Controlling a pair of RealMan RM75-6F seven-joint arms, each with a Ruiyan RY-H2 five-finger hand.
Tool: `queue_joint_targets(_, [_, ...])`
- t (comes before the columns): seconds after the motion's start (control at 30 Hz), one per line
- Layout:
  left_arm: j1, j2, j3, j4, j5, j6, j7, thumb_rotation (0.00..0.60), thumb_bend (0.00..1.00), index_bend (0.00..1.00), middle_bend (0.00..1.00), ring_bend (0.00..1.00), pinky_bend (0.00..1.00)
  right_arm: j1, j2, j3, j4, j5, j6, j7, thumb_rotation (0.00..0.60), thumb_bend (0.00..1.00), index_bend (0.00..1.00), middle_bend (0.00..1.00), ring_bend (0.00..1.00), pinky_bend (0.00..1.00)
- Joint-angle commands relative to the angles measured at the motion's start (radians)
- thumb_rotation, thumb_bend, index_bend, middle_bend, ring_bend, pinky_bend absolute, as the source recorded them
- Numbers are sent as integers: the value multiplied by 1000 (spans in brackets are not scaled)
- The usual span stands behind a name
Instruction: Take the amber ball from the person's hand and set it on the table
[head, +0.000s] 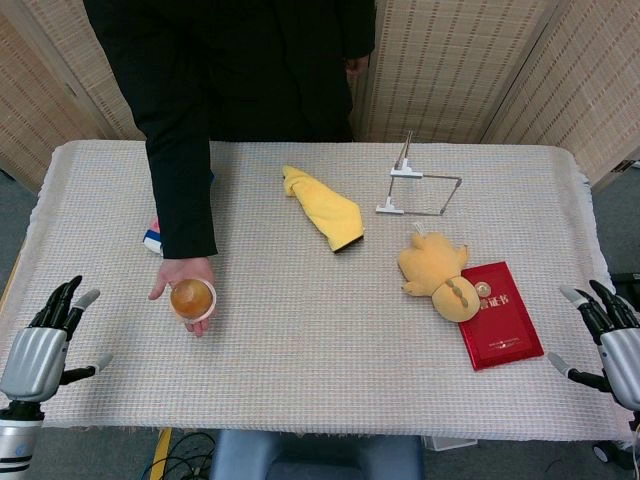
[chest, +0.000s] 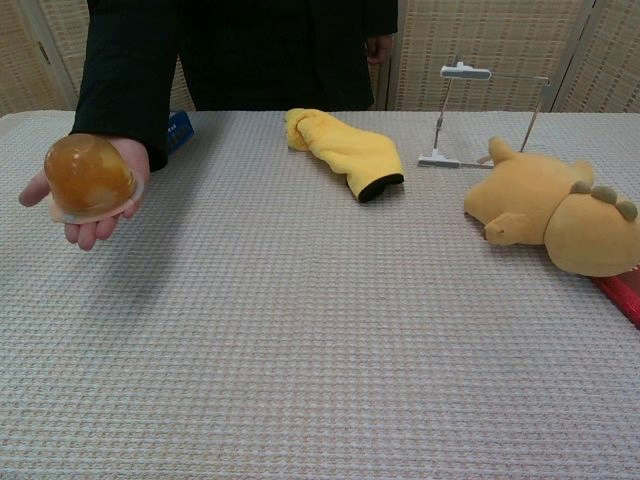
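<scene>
left hand (head: 40, 350) hovered at the tabletop's (head: 300, 350) near-left edge, fingers (head: 62, 300) spread wide, holding nothing | amber ball (head: 190, 297) sat in the person's hand (head: 185, 290), palm up above the tabletop | yellow cloth (head: 322, 208) lay mid-tabletop | plush toy (head: 437, 272) touched the red booklet (head: 499, 315) | right hand (head: 612, 345) hovered at the near-right edge, fingers apart, empty

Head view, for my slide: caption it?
Person's hand offers amber ball; robot's left hand and right hand wait open.
</scene>
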Motion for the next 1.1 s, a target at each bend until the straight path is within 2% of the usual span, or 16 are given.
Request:
queue_joint_targets(0.03, [-61, 19, -2, 14, 65, -47, -40, 600, 144, 194, 11, 69, 295, -3, 15, 2, -16, -2, 5, -10, 600, 193, 99, 161, 70, 129])
queue_joint_targets(0.23, [-172, 60, -13, -15, 113, -175, -61, 600, 144, 190, 13, 63, 294, -5, 28, 3, -44, -2, 5, -32, 600, 193, 99, 161, 70, 129])
queue_joint_targets(0.37, [-239, 87, -28, -57, 93, -277, -14, 600, 144, 167, 0, 4, 275, -6, 30, 1, -51, 0, 1, -40, 600, 193, 98, 161, 70, 129])
queue_joint_targets(0.53, [-303, 90, -49, -99, 46, -373, 62, 600, 144, 147, 0, 0, 264, -12, 32, -2, -49, 11, -4, -41, 600, 193, 99, 161, 70, 129])
queue_joint_targets(0.7, [-353, 68, -68, -92, -1, -432, 84, 600, 145, 156, 0, 0, 264, -14, 29, -1, -43, 16, -6, -37, 600, 193, 99, 161, 70, 129])
queue_joint_targets(0.97, [-414, 49, -76, -75, -92, -526, 134, 600, 200, 196, 0, 0, 267, -17, 21, -1, -25, 26, -11, -23, 600, 193, 99, 165, 70, 129])
queue_joint_targets(1.1, [-426, 30, -78, -61, -117, -529, 124, 600, 255, 272, 21, 53, 349, -19, 16, -3, -15, 31, -17, -15, 600, 193, 98, 169, 70, 129])
